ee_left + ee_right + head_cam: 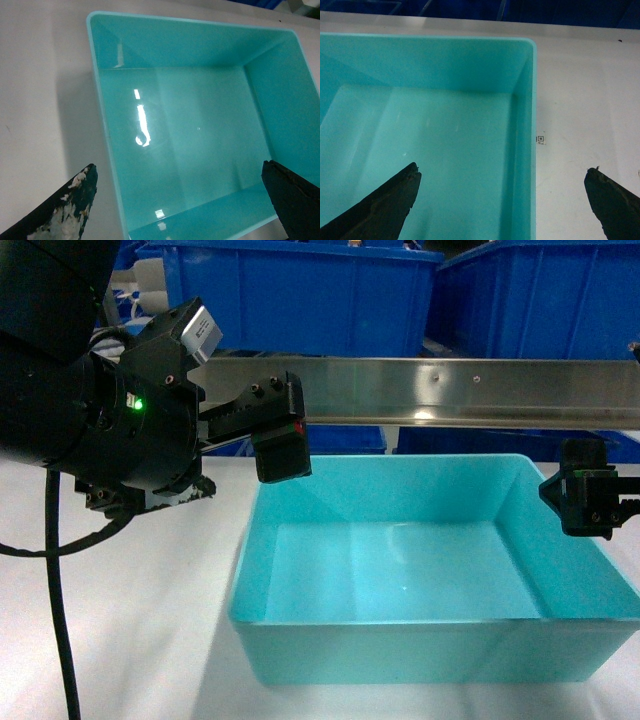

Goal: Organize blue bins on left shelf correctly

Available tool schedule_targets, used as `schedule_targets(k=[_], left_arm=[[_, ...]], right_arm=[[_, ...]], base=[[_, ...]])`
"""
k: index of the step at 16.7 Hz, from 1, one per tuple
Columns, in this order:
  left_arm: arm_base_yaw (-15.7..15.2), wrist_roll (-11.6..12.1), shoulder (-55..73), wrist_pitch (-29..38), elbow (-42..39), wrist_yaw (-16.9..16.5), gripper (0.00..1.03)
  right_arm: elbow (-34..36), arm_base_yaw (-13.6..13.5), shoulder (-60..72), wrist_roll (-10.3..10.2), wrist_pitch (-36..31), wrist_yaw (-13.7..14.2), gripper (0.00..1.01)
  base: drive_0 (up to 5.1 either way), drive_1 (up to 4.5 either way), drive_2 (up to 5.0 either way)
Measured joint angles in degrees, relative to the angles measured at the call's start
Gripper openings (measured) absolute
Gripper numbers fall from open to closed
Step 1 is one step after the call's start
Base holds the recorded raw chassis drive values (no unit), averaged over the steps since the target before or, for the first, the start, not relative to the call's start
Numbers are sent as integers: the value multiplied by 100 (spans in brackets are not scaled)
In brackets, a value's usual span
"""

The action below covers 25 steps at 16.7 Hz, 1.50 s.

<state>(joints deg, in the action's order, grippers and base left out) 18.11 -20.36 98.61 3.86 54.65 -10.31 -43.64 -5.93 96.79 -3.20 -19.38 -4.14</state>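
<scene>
A light turquoise bin (430, 580) stands empty on the white table, in front of the left shelf's steel crossbar (470, 390). My left gripper (282, 432) hovers over the bin's far-left corner. In the left wrist view it (180, 187) is open, one finger (75, 200) over the table outside the left wall and the other (292, 200) over the bin (190, 130). My right gripper (590, 502) is at the bin's right wall. It (502, 187) is open and straddles that wall of the bin (533, 150), holding nothing.
Dark royal-blue crates (300, 295) (545, 295) sit on the rack behind the crossbar, and more show below it (345, 440). White tabletop (140, 620) lies left of the bin. A small square tag (540, 139) lies on the table by the bin's right wall.
</scene>
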Motion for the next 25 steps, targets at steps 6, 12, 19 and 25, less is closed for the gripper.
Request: schedule_targets(k=[6, 12, 19, 25], left_arm=[[133, 433, 750, -769, 708, -417, 98], [529, 1130, 1270, -621, 673, 251, 98], [468, 1187, 1381, -310, 739, 1180, 98], [752, 1239, 557, -323, 769, 1493, 98]], right_arm=[[-31, -122, 496, 295, -33, 503, 98], [225, -197, 732, 122, -205, 308, 98], [398, -179, 732, 131, -306, 79, 98], [844, 2, 623, 63, -656, -186, 98]], base=[[0, 0, 0], [0, 0, 0], [0, 0, 0], [0, 0, 0]])
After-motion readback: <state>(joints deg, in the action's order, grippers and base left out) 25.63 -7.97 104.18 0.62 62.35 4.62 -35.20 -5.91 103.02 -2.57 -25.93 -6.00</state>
